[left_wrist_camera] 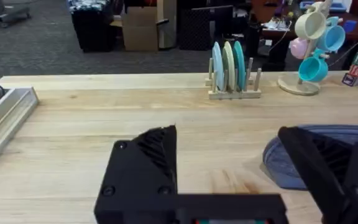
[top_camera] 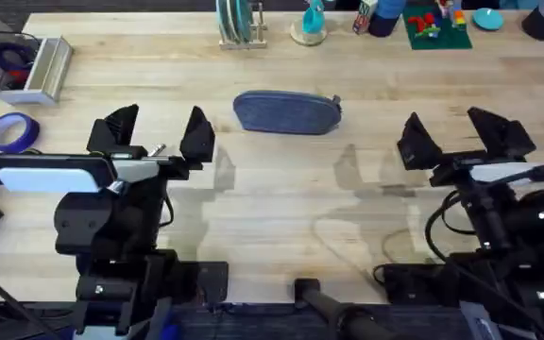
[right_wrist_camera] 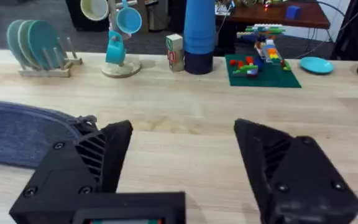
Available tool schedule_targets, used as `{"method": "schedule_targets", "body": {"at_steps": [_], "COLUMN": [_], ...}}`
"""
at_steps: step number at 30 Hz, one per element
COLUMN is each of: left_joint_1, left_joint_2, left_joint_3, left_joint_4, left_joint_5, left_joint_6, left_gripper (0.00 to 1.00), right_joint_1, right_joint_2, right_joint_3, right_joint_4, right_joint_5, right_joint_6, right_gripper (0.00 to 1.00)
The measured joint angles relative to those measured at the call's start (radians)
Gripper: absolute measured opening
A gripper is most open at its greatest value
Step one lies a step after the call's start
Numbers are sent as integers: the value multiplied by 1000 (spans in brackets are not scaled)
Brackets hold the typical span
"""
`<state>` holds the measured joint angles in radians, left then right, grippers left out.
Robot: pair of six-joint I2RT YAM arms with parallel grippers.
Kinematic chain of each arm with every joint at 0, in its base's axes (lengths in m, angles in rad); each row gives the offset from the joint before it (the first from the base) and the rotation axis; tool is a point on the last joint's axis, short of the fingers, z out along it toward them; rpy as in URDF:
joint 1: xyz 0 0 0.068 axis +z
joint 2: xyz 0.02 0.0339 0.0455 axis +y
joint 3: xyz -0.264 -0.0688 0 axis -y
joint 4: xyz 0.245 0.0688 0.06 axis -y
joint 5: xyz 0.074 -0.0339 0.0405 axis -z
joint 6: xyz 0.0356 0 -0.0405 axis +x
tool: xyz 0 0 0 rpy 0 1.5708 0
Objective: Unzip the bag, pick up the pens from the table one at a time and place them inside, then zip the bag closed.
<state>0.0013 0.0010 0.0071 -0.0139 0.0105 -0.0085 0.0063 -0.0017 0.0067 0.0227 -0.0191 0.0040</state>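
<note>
the bag (top_camera: 286, 111) lies flat on the table (top_camera: 281, 217), long side running left to right, set toward the far half of the tabletop and roughly midway between the two arms. its zip line runs along the top and looks closed in the overhead view, with a small metal pull showing at the right-hand end (top_camera: 336, 100).

left gripper (top_camera: 154, 134) hangs above the wood on the near-left of the bag, jaws spread wide, nothing between them. from the left wrist camera the two black fingers (left_wrist_camera: 148, 168) frame bare planks, and the blue-grey fabric of the bag (left_wrist_camera: 319, 155) sits just past the one finger, close but not touched.

right gripper (top_camera: 466, 137) is over on the near-right side of the bag, well apart from it, also wide open and empty. in the right wrist view its fingers (right_wrist_camera: 98, 155) stand well apart over bare wood, and the bag's end with the little pull (right_wrist_camera: 23, 134) peeks in beside one of them.

the two grippers sit about level with each other, bag in between and a touch farther back.

along the far edge of the table: a plate rack (top_camera: 239, 24) with coloured plates, a mug tree (top_camera: 310, 24), a green baseplate with bricks (top_camera: 437, 26) and a small blue dish (top_camera: 487, 17). off to the left, a roll of purple tape (top_camera: 12, 130) and a metal tray (top_camera: 41, 68).

i can just make out the tip of a pen on the wood under the left gripper.
</note>
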Motion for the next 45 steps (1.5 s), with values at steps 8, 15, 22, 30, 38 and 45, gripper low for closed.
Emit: {"method": "schedule_targets", "body": {"at_steps": [8, 15, 22, 30, 38, 45], "left_joint_1": [0, 0, 0, 0, 0, 0], "left_joint_2": [0, 0, 28, 212, 446, 642], "left_joint_3": [10, 122, 261, 479, 714, 915], "left_joint_4": [-8, -79, -266, -439, -611, -777], "left_joint_5": [0, -1, -8, -11, -12, -11], "left_joint_6": [-37, -52, -53, -53, -53, -53], "left_gripper": [993, 993, 993, 992, 993, 993], "right_joint_1": [0, 2, 2, 2, 2, 2], "right_joint_2": [2, 2, 5, 166, 461, 731], "right_joint_3": [33, 174, 317, 490, 749, 984], "right_joint_4": [-9, -156, -339, -453, -620, -817], "right_joint_5": [-41, -50, -50, -53, -56, -56], "right_joint_6": [3, 3, 3, 8, 24, 26], "right_gripper": [996, 996, 995, 995, 996, 995]}}
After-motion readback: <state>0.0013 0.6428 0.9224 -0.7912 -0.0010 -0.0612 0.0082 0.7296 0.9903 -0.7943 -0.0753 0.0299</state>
